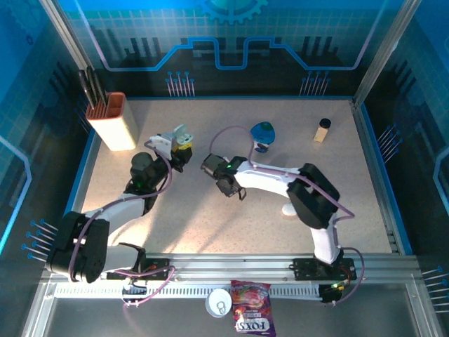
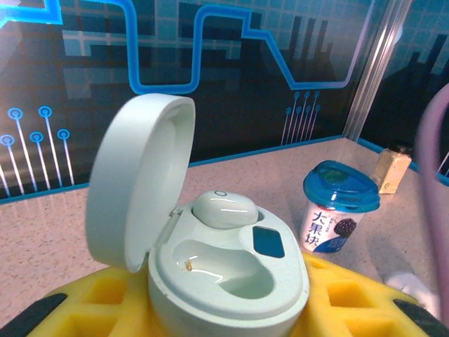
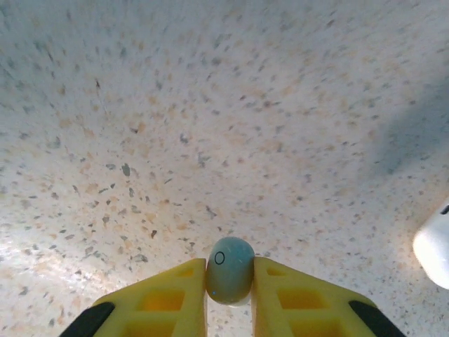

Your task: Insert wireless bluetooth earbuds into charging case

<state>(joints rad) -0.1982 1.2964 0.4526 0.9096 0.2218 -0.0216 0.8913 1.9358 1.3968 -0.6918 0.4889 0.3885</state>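
Observation:
My left gripper point(image 1: 179, 147) is shut on a pale teal charging case point(image 2: 224, 281), and its yellow fingers point(image 2: 105, 309) press the case's sides. The lid point(image 2: 137, 186) stands open to the left. One pale teal earbud point(image 2: 223, 209) sits in the far slot, while the near slot point(image 2: 224, 267) is hollow. My right gripper point(image 3: 229, 281) is shut on a second pale teal earbud point(image 3: 229, 270) close to the speckled tabletop point(image 3: 210, 105). Whether that earbud touches the table I cannot tell. In the top view the right gripper point(image 1: 231, 189) is to the right of the case point(image 1: 181, 137) and nearer the front.
A blue-lidded cup point(image 1: 263, 135) point(image 2: 339, 207) stands behind the right gripper. A small bottle point(image 1: 322, 130) is at the back right and a knife block point(image 1: 119, 123) at the back left. A white rounded object point(image 1: 289, 208) point(image 3: 435, 242) lies by the right arm.

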